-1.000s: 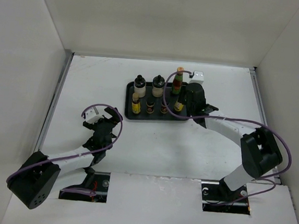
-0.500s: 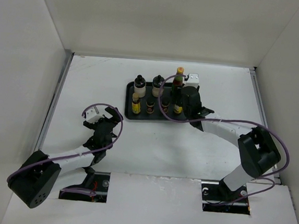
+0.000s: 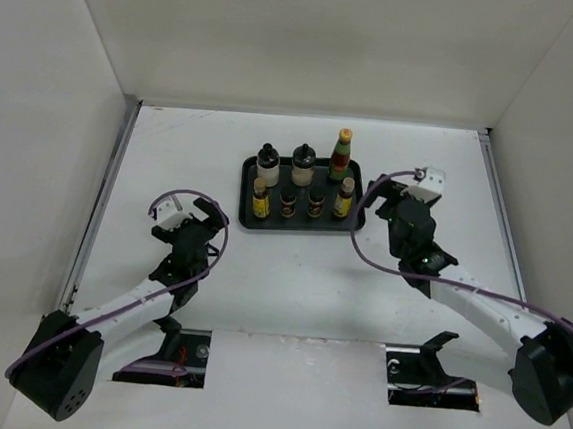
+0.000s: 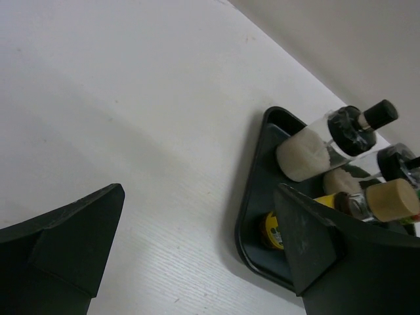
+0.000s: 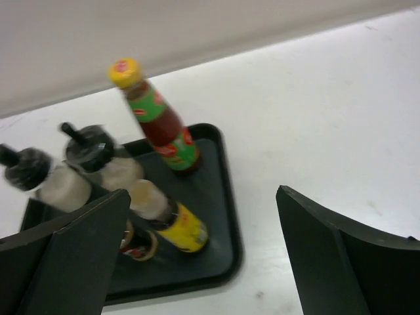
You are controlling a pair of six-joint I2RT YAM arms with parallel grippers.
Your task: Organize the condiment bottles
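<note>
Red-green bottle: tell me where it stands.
The red-green bottle stands on the black tray, far right corner in the top view, beside a cream bottle, behind a yellow-labelled bottle.

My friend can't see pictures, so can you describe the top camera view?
Seven condiment bottles stand together in a black tray at the far middle of a white table. The right gripper sits open just right of the tray; the left gripper is open, nearer, empty.
</note>
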